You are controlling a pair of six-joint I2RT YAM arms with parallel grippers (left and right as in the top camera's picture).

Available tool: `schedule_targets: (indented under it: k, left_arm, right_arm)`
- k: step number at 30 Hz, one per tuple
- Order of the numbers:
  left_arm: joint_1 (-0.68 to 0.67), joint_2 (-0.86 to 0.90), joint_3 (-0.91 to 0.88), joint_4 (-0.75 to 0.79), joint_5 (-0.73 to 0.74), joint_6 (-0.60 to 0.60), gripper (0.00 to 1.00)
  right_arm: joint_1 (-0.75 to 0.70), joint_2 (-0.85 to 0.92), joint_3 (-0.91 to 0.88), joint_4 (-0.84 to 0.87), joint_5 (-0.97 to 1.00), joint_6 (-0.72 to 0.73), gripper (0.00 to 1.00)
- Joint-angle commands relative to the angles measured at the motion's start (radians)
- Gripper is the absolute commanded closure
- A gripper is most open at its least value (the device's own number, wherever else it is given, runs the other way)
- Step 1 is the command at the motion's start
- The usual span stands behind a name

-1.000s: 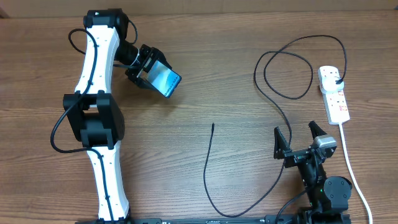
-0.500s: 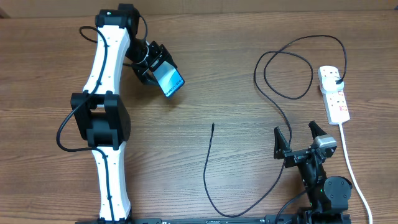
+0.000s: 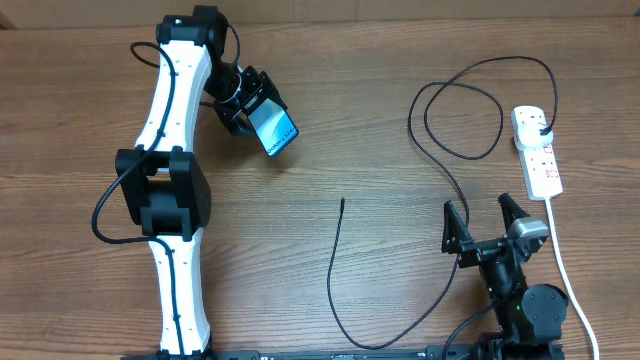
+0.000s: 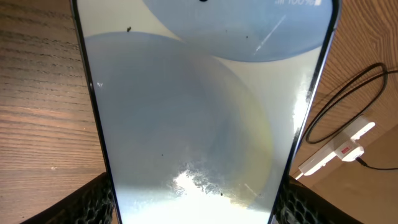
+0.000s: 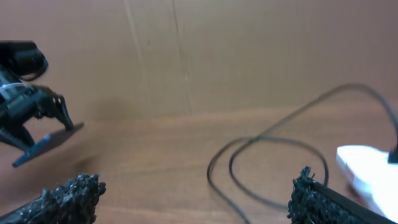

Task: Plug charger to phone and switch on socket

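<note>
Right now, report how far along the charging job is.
Done: the cable's plug sits in the power strip. In hand: the left end effector holds the phone off the table. Left: the cable's tip lies loose, the right end effector is open and empty, and the strip awaits switching on.

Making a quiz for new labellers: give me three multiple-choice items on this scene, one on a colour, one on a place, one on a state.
1. The socket is: A black; B white; C green.
2. The phone is: A in the left gripper; B flat beside the socket; C on the floor.
3. The charger's connector tip is: A in the phone; B lying free on the table; C in the socket.
Answers: B, its casing shows white overhead; A, that gripper clamps it above the wood; B, the tip lies alone mid-table.
</note>
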Motion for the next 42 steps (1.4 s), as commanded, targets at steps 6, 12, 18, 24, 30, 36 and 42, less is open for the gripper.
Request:
schedule_targets:
  k: [6, 12, 18, 24, 30, 36, 42]
  left_arm:
    - [0.0, 0.001, 0.032, 0.004, 0.054, 0.026, 0.96]
    - [0.0, 0.001, 0.032, 0.004, 0.069, -0.006, 0.96]
    - [0.002, 0.001, 0.032, 0.004, 0.069, -0.092, 0.96]
    - [0.001, 0.001, 0.032, 0.004, 0.069, -0.176, 0.96]
    - [0.0, 0.001, 0.032, -0.004, 0.069, -0.319, 0.96]
    - [-0.015, 0.001, 0.032, -0.003, 0.065, -0.415, 0.96]
    - [-0.048, 0.001, 0.032, -0.003, 0.022, -0.507, 0.96]
  right_arm:
    - [0.003, 0.22, 0.27, -0.084, 0.024, 0.028, 0.0]
    - [0.003, 0.595, 0.627, -0.25, -0.145, 0.042, 0.0]
    - [0.003, 0.862, 0.824, -0.28, -0.386, 0.296, 0.0]
    - [0.003, 1.104, 0.892, -0.216, -0.644, 0.447, 0.0]
    - [0.005, 1.319, 0.892, -0.112, -0.698, 0.746, 0.0]
    - [0.022, 1.433, 0.892, -0.098, -0.665, 0.763, 0.0]
    - [0.108, 1.5, 0.892, -0.074, -0.655, 0.764, 0.0]
